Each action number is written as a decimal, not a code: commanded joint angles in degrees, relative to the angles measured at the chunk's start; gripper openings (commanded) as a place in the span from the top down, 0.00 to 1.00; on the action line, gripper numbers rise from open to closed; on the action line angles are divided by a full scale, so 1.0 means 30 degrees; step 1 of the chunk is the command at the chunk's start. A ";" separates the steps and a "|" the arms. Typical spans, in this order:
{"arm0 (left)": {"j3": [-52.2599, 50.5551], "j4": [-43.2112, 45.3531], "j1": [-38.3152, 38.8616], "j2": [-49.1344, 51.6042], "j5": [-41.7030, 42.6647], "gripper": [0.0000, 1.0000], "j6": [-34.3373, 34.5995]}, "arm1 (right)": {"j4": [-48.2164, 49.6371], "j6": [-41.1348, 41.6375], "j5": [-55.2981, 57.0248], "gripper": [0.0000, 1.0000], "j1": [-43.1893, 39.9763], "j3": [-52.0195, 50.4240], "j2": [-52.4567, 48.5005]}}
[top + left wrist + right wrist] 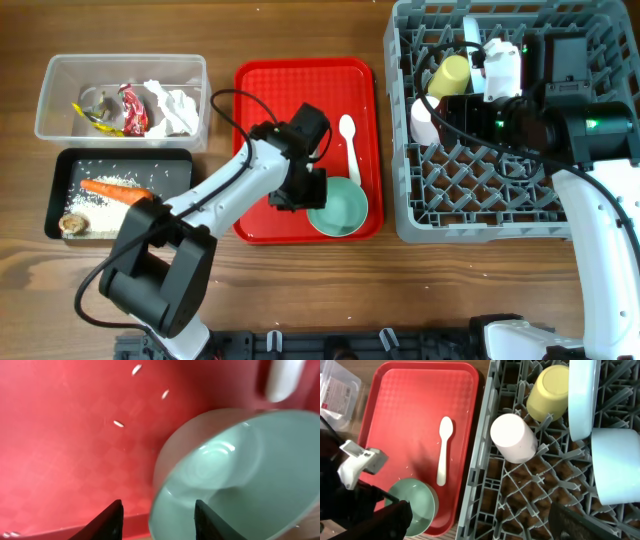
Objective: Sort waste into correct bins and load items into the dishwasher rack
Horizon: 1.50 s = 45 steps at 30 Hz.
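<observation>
A pale blue-green bowl stands on the red tray at its front right. My left gripper is open, and the bowl's left rim lies between its fingers. A white spoon lies behind the bowl. My right gripper is open and empty above the grey dishwasher rack. The rack holds a yellow cup, a white-pink cup, a plate on edge and a second bowl.
The clear tub at far left holds wrappers and tissue. The black tray before it holds a carrot, rice and a brown lump. Loose rice grains lie on the red tray.
</observation>
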State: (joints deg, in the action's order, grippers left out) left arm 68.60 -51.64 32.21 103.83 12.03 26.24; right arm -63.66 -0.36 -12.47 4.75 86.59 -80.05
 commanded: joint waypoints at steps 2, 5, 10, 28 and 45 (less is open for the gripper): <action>-0.1180 0.0787 0.0058 0.0182 -0.0015 0.62 0.0066 | 0.0036 -0.0342 -0.0379 0.10 0.0073 -0.0248 -0.0146; -0.1224 0.1086 0.0051 0.0182 -0.0015 0.79 0.0058 | 0.0036 -0.0335 -0.0379 0.10 0.0073 -0.0248 -0.0146; -0.1144 0.1377 0.0051 0.0168 -0.0022 0.96 0.0044 | 0.0036 -0.0328 -0.0379 0.10 0.0073 -0.0262 -0.0146; 0.2186 0.2076 0.0051 -0.3694 0.0117 0.96 0.0415 | -0.1435 -0.0372 -0.2586 0.13 0.1297 -0.1093 -0.0270; 0.2193 0.2142 0.0051 -0.3694 0.0197 0.96 0.0401 | 0.1268 -0.0175 -0.2586 0.21 0.4838 -0.2492 -0.4867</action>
State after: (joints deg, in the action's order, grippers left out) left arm 74.17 -45.39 32.21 93.73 11.90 26.92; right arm -60.40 -0.32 -19.29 18.04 79.94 -91.81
